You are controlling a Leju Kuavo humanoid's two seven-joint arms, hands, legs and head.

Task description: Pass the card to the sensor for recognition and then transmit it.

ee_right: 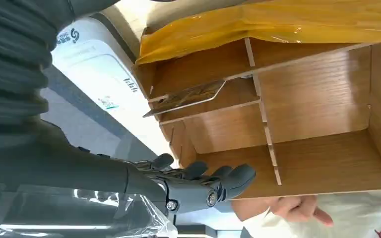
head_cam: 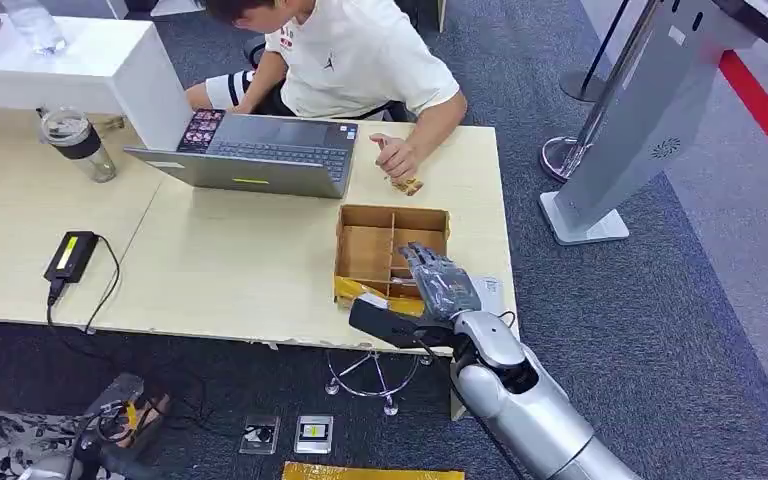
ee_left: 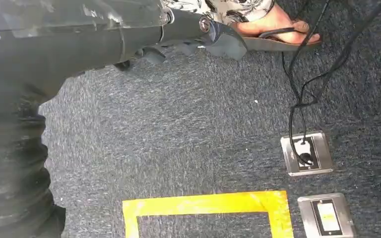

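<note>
Right wrist view: card [ee_right: 186, 97] leans edgewise in the wooden box [ee_right: 322, 114], long axis along its compartment; right hand [ee_right: 198, 184] fingers [ee_right: 238, 174] spread, empty.

Brown wooden divided box [head_cam: 392, 250] is sitting on the pale beige table [head_cam: 210, 270], yellow tape [ee_right: 278, 22] showing along its near edge. Beside the box, the right hand [head_cam: 438, 280] is showing dark grey fingers on a silver arm [head_cam: 530, 400]. Beyond the box, a person's cream shirt [head_cam: 360, 55] is showing; dark grey-blue carpet [head_cam: 660, 330] is carrying a red stripe [head_cam: 765, 110].
</note>
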